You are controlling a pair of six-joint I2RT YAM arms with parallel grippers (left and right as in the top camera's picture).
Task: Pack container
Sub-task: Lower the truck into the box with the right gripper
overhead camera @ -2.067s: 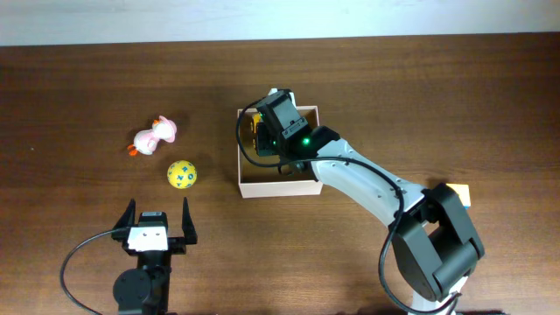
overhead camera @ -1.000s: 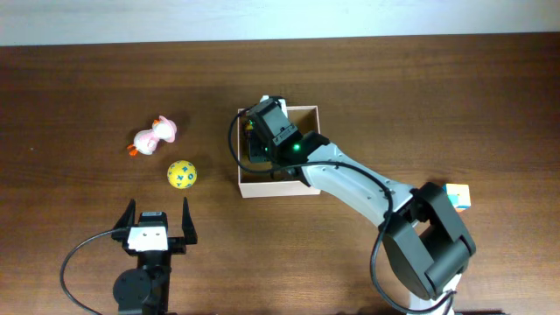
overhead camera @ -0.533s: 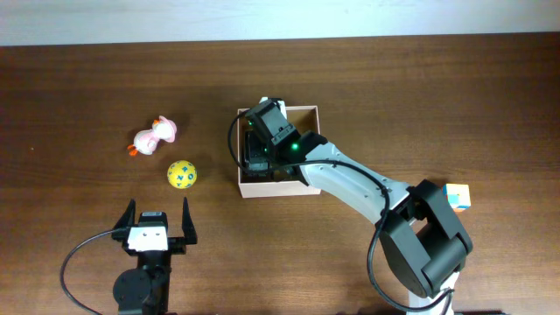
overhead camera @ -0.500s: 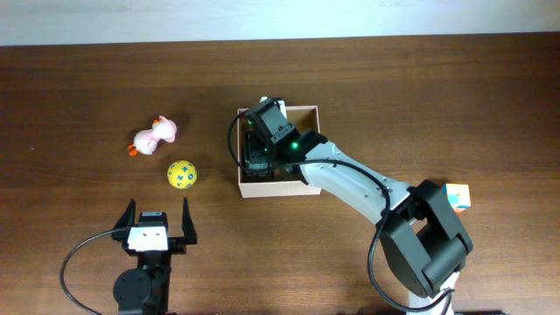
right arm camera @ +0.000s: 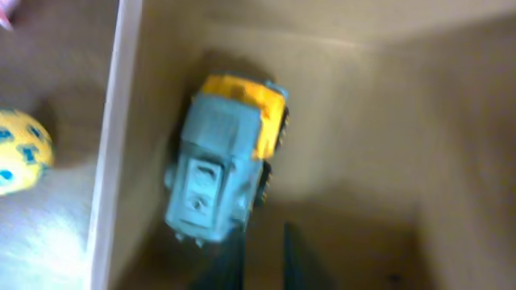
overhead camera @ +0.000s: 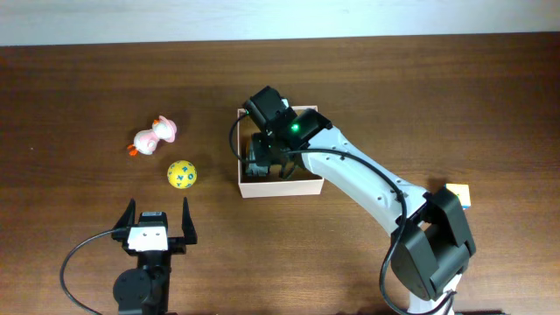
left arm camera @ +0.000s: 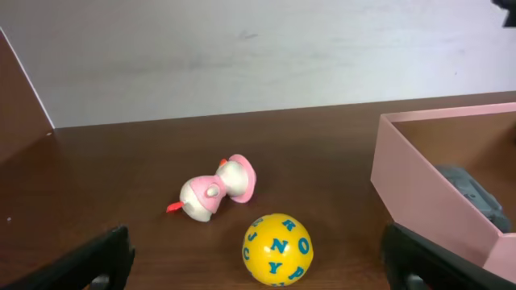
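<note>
The container (overhead camera: 282, 186), central on the table (overhead camera: 79, 96), holds a truck (right arm camera: 226, 173) by its left wall; the right gripper (overhead camera: 264, 156) hovers above it, spread unclear, and the left gripper (overhead camera: 158, 219), fingers apart, should probably fetch the ball (overhead camera: 181, 173) left of it next.

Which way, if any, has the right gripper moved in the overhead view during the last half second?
Yes. Measured against the container, which stays in place, the right gripper has drawn back toward the container's near wall, away from its far wall.
</note>
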